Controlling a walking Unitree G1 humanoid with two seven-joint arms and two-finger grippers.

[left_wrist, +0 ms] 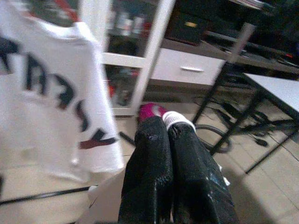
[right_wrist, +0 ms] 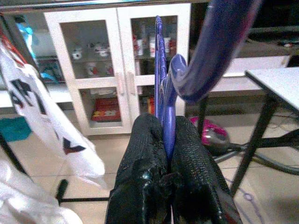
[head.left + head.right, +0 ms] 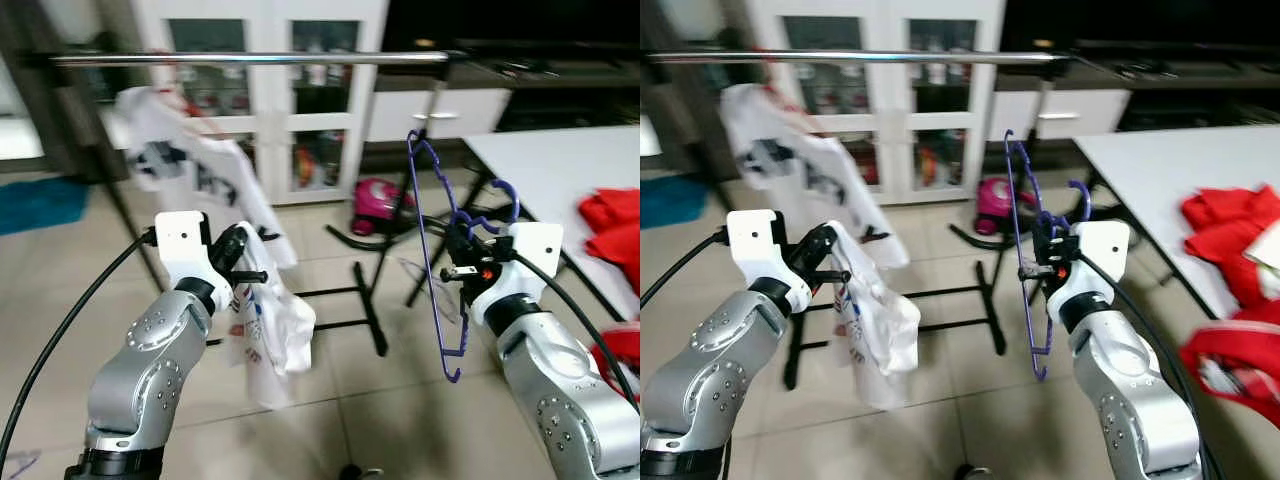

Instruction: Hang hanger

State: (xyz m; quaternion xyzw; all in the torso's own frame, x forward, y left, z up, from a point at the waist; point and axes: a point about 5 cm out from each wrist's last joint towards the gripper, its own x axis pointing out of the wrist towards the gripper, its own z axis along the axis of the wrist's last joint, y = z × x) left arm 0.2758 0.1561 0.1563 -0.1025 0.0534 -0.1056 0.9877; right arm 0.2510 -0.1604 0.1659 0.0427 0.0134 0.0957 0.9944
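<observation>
My right gripper (image 3: 462, 245) is shut on a purple hanger (image 3: 432, 250), held upright in front of me, its hook (image 2: 219, 42) curving above the black fingers (image 2: 187, 158). My left gripper (image 3: 245, 262) is shut on a white printed T-shirt (image 3: 268, 330) that droops below it; a bit of white cloth (image 1: 175, 118) shows at the fingertips. A silver clothes rail (image 3: 250, 60) runs across the top, well above both grippers. Another white printed shirt (image 3: 200, 165) hangs from it at the left.
The rack's black legs (image 3: 368, 300) stand on the tiled floor ahead. A white glass-door cabinet (image 3: 265, 90) is behind it, with a pink object (image 3: 378, 203) on the floor. A white table (image 3: 560, 165) at the right carries red clothes (image 3: 612, 225).
</observation>
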